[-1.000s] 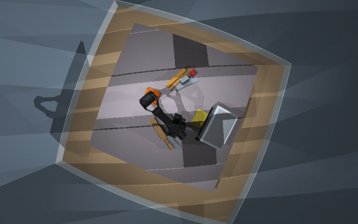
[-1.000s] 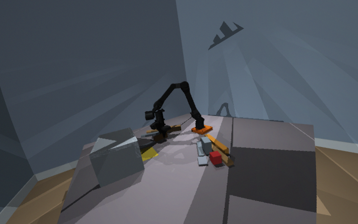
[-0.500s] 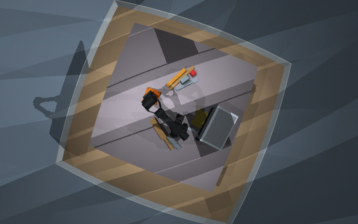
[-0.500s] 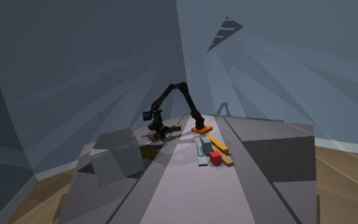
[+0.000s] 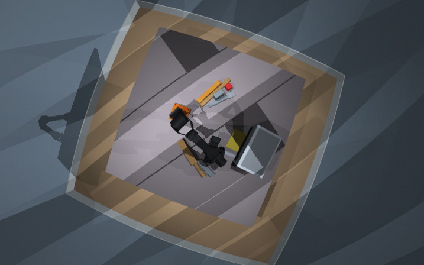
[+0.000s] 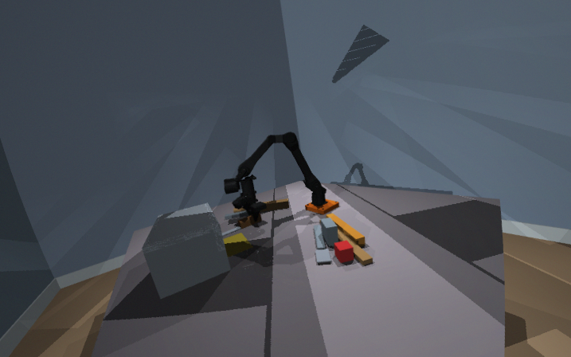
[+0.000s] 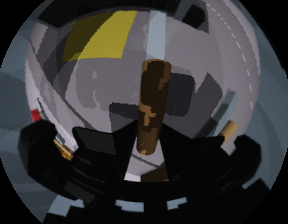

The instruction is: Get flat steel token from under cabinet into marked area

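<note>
In the exterior view, one grey cabinet stands nearest, lower left, with one yellow marked area just beside it. One red cube sits right of centre, near two long bars – one orange, one tan. Beyond the yellow, the fingers are shut on one brown handle, its pale blade pointing cabinetward. Farthest – one orange base. Where the steel token lies, I cannot tell.
</note>
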Robot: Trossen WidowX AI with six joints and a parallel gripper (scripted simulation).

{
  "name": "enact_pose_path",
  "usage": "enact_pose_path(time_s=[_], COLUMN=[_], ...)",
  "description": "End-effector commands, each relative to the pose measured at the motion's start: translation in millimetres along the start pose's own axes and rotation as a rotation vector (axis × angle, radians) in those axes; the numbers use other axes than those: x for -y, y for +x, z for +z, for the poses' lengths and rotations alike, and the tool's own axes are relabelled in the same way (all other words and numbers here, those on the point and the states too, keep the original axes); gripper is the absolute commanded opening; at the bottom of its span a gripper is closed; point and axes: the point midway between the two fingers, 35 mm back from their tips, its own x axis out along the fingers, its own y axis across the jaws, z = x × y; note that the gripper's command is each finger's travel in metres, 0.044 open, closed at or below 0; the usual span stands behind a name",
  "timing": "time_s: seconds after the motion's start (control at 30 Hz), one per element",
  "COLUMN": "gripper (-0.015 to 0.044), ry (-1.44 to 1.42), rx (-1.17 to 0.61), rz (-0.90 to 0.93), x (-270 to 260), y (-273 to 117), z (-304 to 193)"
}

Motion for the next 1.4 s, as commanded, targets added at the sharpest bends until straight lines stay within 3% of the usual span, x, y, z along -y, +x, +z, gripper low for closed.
enact_pose_path(time_s=[0.0, 1.37], gripper=[0.0000, 0.0000], ry=[0.002, 0.001], rx=[0.002, 0.005], rz=[-0.002, -0.002], x=[0, 0], y=[0, -1], z=[6, 48])
